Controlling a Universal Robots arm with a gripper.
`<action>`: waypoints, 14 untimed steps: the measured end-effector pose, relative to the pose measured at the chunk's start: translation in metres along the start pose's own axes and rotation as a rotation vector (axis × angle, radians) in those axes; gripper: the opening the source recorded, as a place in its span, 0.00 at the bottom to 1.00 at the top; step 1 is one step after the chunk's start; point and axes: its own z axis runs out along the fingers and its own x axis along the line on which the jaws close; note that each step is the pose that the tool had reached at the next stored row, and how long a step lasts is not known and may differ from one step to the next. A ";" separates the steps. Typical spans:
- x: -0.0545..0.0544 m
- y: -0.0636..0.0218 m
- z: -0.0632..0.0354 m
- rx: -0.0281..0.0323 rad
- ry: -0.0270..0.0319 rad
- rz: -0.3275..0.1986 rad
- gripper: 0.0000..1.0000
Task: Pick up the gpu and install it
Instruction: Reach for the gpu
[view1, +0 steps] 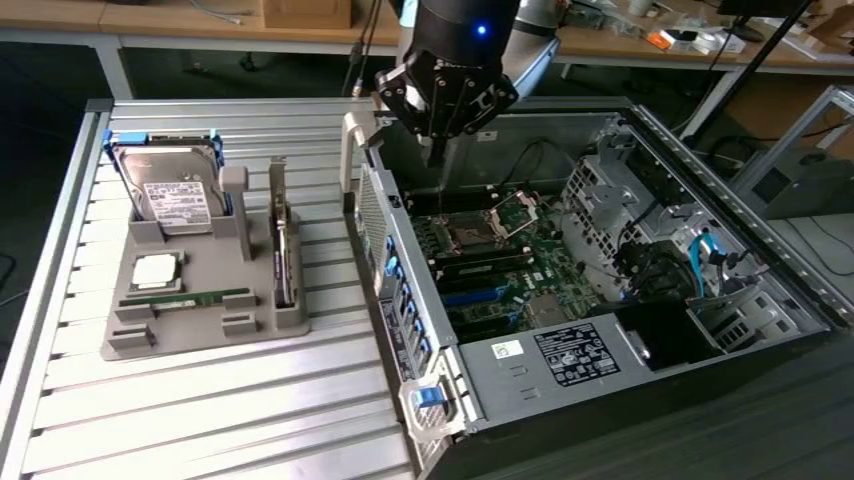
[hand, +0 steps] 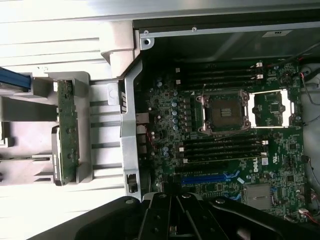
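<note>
The gpu (view1: 280, 238) stands on its edge in a slot of the grey holder (view1: 200, 332) on the table, at the exterior view's left; it is a thin dark card with a metal bracket. In the wrist view the gpu (hand: 67, 131) shows edge-on beside the case wall. My gripper (view1: 435, 152) hangs over the far end of the open computer case (view1: 587, 350), well apart from the card. Its fingers (hand: 165, 215) are shut together with nothing between them. Below it lies the motherboard (view1: 497, 262) with a blue slot (hand: 209, 178).
The holder also carries a hard drive (view1: 178, 192), a processor chip (view1: 156, 268) and a green memory stick (view1: 187, 297). The case wall (hand: 127, 125) stands between holder and motherboard. Drive cages and cables (view1: 667, 250) crowd the case's far side. An open CPU socket (hand: 223, 111) sits mid-board.
</note>
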 end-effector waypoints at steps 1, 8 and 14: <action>0.001 -0.0001 0.0000 0.0000 0.0000 0.000 0.11; 0.004 -0.0003 -0.0001 0.0000 0.0000 0.000 0.11; 0.007 -0.0005 -0.0001 0.0000 0.0000 0.000 0.11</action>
